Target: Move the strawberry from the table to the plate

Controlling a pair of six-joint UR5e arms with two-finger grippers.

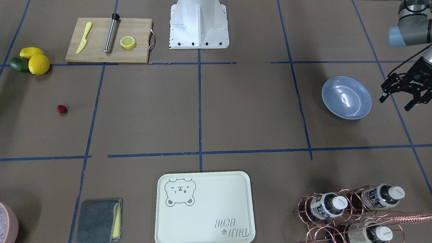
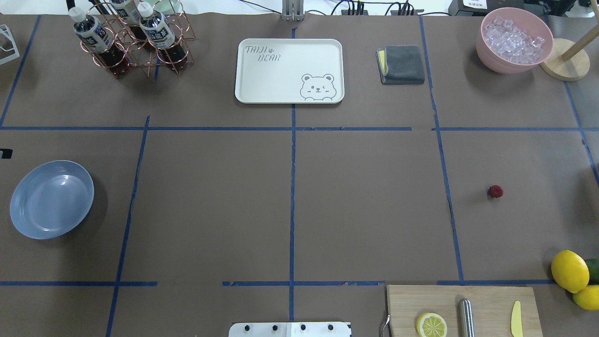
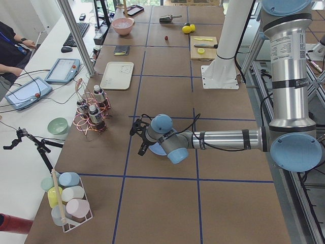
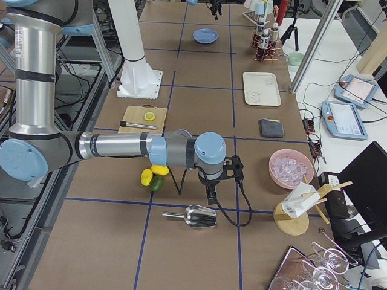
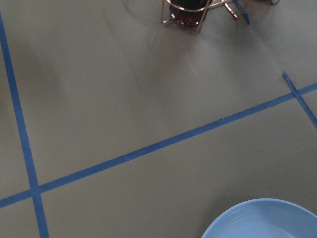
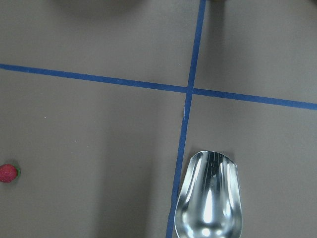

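The strawberry (image 1: pixel 61 109) (image 2: pixel 495 191), a tiny red berry, lies alone on the brown-paper table (image 2: pixel 365 206) toward the robot's right side; the right wrist view catches it at its left edge (image 6: pixel 8 173). The light-blue plate (image 1: pixel 346 98) (image 2: pixel 51 199) (image 5: pixel 262 220) sits empty at the robot's far left. My left gripper (image 1: pixel 395 104) (image 3: pixel 138 140) hovers just beyond the plate's outer side, open and holding nothing. My right gripper (image 4: pixel 211 192) shows only in the exterior right view, above the table's right end near a scoop; it is open and empty.
A wooden cutting board (image 1: pixel 108 40) carries a lemon half (image 1: pixel 128 42), a yellow knife and a metal cylinder. Lemons (image 2: pixel 569 270) lie nearby. A bear tray (image 2: pixel 289 70), grey cloth (image 2: pixel 401 64), bottle rack (image 2: pixel 131 40), ice bowl (image 2: pixel 514 40) and metal scoop (image 6: pixel 210 198) stand around.
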